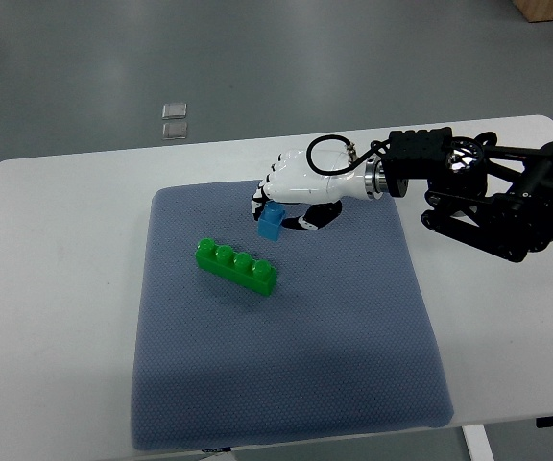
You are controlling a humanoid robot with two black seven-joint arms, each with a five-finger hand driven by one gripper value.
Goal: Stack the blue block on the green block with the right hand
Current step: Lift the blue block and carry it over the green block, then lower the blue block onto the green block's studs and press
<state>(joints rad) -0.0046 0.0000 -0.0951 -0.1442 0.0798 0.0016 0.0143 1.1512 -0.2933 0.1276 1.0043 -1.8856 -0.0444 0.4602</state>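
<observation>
A long green block [236, 266] with studs lies at a slant on the blue-grey mat [286, 365]. My right hand [286, 206], white with black joints, reaches in from the right and is shut on a small blue block [273, 222]. The blue block hangs below the fingers [260, 202], just above and to the right of the green block's right end, apart from it. The left arm does not show.
The mat lies on a white table [56, 317]. My right arm's black forearm [488, 192] crosses the table's right side. Two small clear squares [174, 119] lie on the grey floor beyond the table's far edge.
</observation>
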